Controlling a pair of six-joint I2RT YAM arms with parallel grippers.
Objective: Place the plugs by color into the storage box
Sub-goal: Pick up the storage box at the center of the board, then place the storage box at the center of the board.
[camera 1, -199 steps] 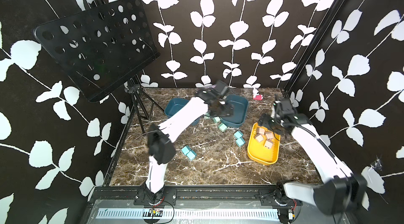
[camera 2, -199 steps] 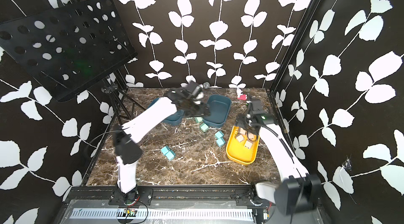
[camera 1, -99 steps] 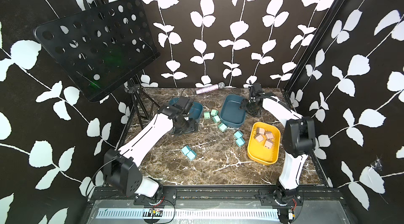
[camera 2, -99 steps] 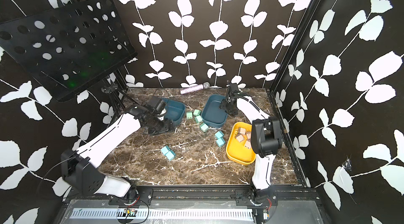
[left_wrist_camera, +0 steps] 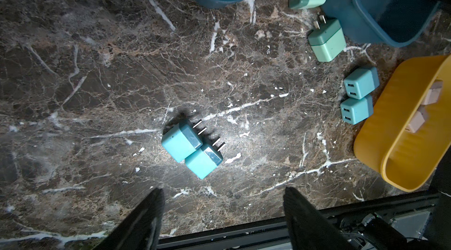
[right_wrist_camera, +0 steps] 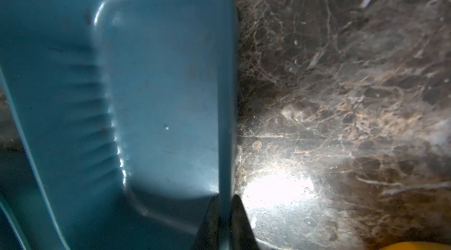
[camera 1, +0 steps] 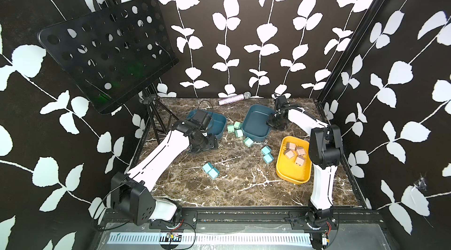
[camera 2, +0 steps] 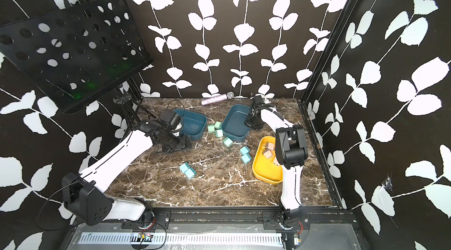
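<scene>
Plainly, the plugs are small, round-edged plastic cubes with short metal prongs, twelve in all. Four beige plugs (camera 1: pixel 290 154) lie in the glossy oblong yellow tray (camera 1: pixel 291 178), close beside the right arm's raised elbow. Four mint plugs (camera 1: pixel 239 133) are scattered on the tabletop between the two bins. Four light blue ones lie as two touching pairs: one blue pair (left_wrist_camera: pixel 181 142) sits just ahead of the left gripper (left_wrist_camera: pixel 223 190), and the other blue pair (left_wrist_camera: pixel 361 82) lies farther off, just beside the tray's ribbed wall. The left gripper's two dark fingers stand wide apart with nothing between them, hovering over the veined brown marble tabletop (left_wrist_camera: pixel 97 78). The right gripper (right_wrist_camera: pixel 224 202) is pinched tight on the thin wall of the smooth teal bin (right_wrist_camera: pixel 158 90), one fingertip inside and one outside. A second teal bin (camera 1: pixel 219 124) sits right behind the left wrist. The left arm stretches low and forward, wrist bent down. The right arm stands upright to its elbow, forearm reaching forward and down to the rim.
</scene>
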